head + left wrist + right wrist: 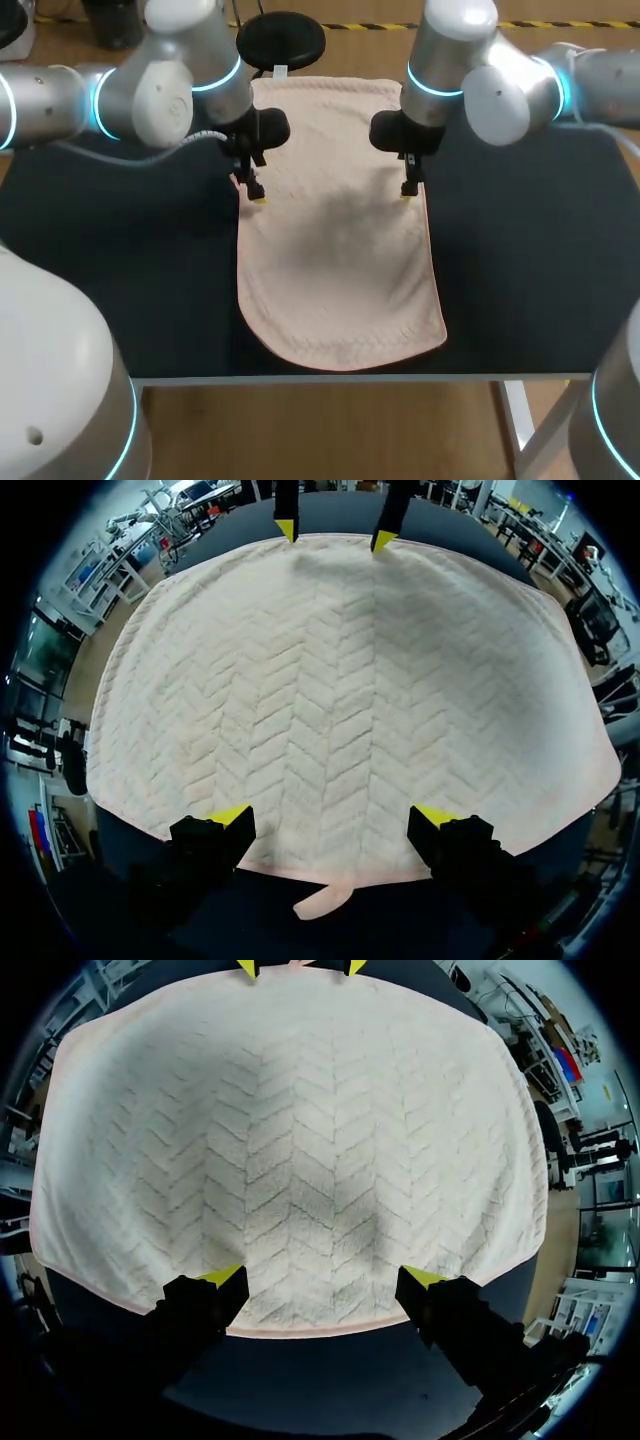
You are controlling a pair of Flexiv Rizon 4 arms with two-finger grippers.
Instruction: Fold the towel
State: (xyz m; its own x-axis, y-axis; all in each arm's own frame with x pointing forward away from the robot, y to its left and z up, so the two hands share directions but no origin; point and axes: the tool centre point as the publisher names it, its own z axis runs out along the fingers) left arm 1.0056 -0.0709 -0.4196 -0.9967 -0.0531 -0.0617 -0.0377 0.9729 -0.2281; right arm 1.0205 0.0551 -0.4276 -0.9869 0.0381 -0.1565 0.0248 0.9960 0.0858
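Bright, even light; soft grey shadow on the towel (338,250).

Far corners of the towel (335,280) behind the left arm (160,95) and right arm (480,80)

Left pincer (257,193) and right pincer (409,189) level with each other, both downward, yellow-tipped fingers wide apart.

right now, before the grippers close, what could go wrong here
The left gripper and right gripper are open at opposite side edges of the towel; a shallow pinch could catch only the hem and slip. A loop tab sticks out by the left gripper and might be grabbed instead. The towel's near end lies close to the table front edge and could slide off.
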